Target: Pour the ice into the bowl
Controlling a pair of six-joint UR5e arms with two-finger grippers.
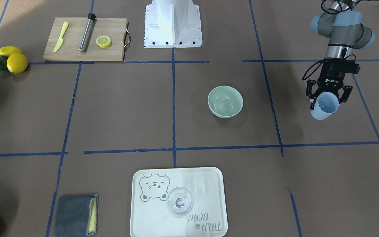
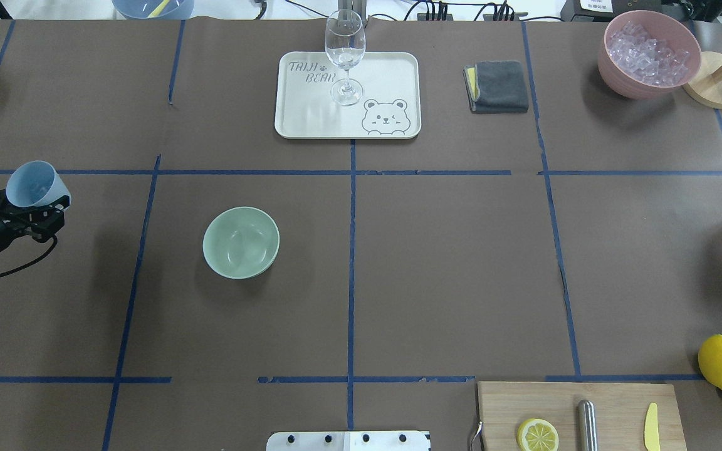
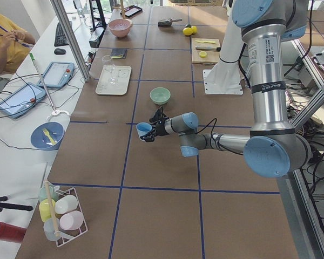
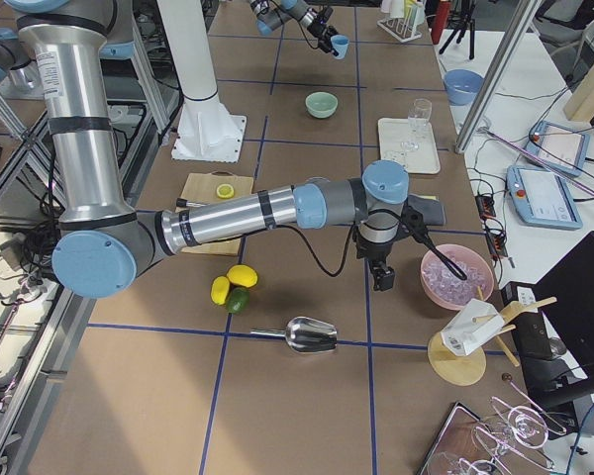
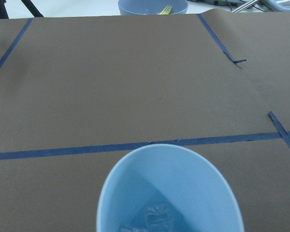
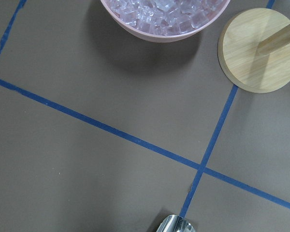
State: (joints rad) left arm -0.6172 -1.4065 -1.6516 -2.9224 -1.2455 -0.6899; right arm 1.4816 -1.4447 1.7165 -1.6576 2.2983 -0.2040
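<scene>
Left pincer (image 1: 328, 98) gripped the light blue cup (image 1: 322, 111), ice (image 5: 157, 217) inside, well left of the bowl (image 1: 225, 113). Bowl stood empty: carry and pour remained. Right pincer (image 4: 381, 278): open, how far could not be told.

A broad tabletop (image 2: 436, 263) covered in matte brown paper fills the room's middle. Thin blue tape lines (image 2: 351, 250) mark it into large rectangles. Light falls evenly from above, so shadows on the tabletop are soft and short. A long white side desk (image 3: 21, 172) runs just beside one long edge of the tabletop. The desk carries two blue-cased tablets (image 3: 56, 74), a black keyboard (image 3: 60, 33) and a dark mouse (image 3: 60, 51). A silver aluminium frame post (image 3: 70, 38) rises between desk and tabletop. More silver frame rails (image 3: 313, 91) stand along the tabletop's opposite long edge.
</scene>
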